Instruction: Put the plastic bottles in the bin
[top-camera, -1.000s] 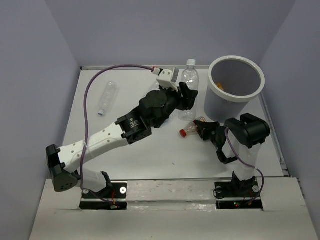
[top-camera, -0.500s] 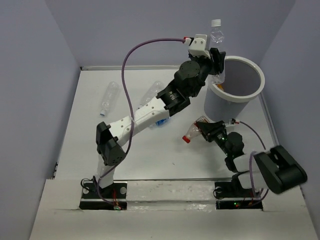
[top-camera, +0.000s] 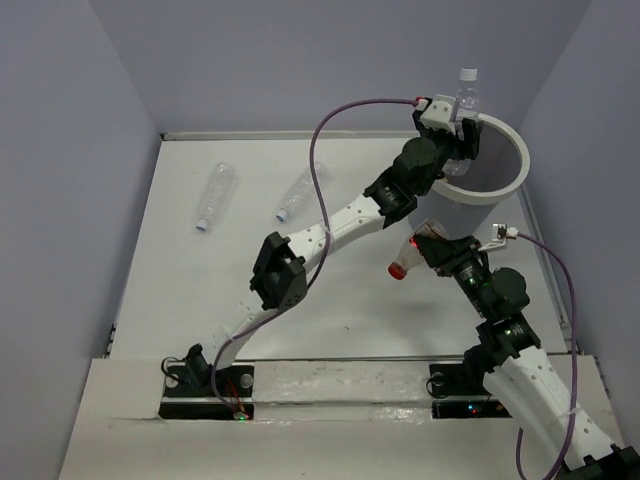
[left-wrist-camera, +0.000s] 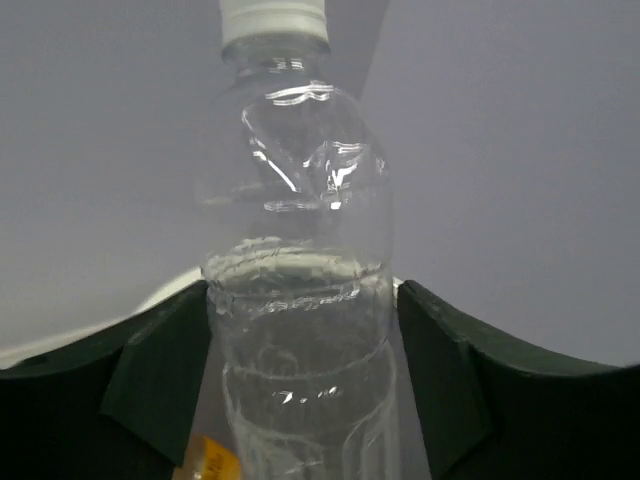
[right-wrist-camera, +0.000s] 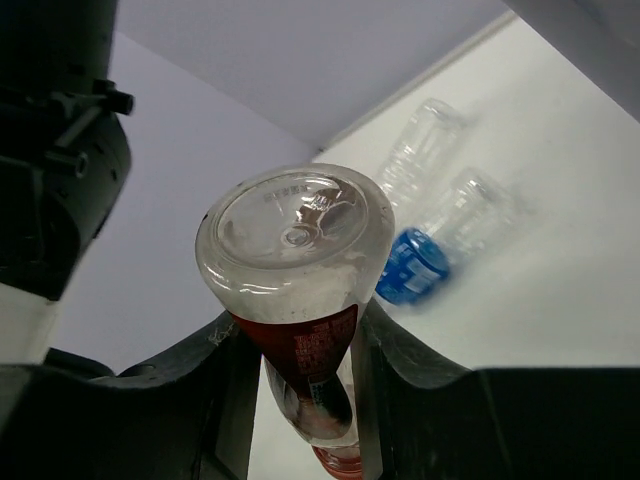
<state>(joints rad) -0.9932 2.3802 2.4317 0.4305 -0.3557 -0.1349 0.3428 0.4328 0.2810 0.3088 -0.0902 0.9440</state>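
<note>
The plain clear bottle (top-camera: 464, 98) with a white cap stood upright in the left gripper (top-camera: 461, 140), held above the far-left part of the bin (top-camera: 498, 160), at the far right of the table (top-camera: 180, 280). In the left wrist view that bottle (left-wrist-camera: 295, 250) sat between the two dark fingers (left-wrist-camera: 150, 385), which pressed against its ribbed lower body on both sides, the cap uppermost against the pale wall. Just near of the bin, the right gripper (top-camera: 432, 252) pinched the red-labelled bottle (top-camera: 408, 262), which lay tilted with its red cap pointing left and nearwards, beside the bin's outer wall. From the right wrist, that bottle's (right-wrist-camera: 295, 260) clear base faced the camera, and the fingers (right-wrist-camera: 205, 385) clamped it on either side of the red label. Well apart to the left, three more bottles lay on their sides on the table: a blue-labelled bottle (top-camera: 296, 193) mostly hidden behind the left arm in the top view, and two plain bottles, one near the far middle and another left of it, both with caps pointing nearwards.
</note>
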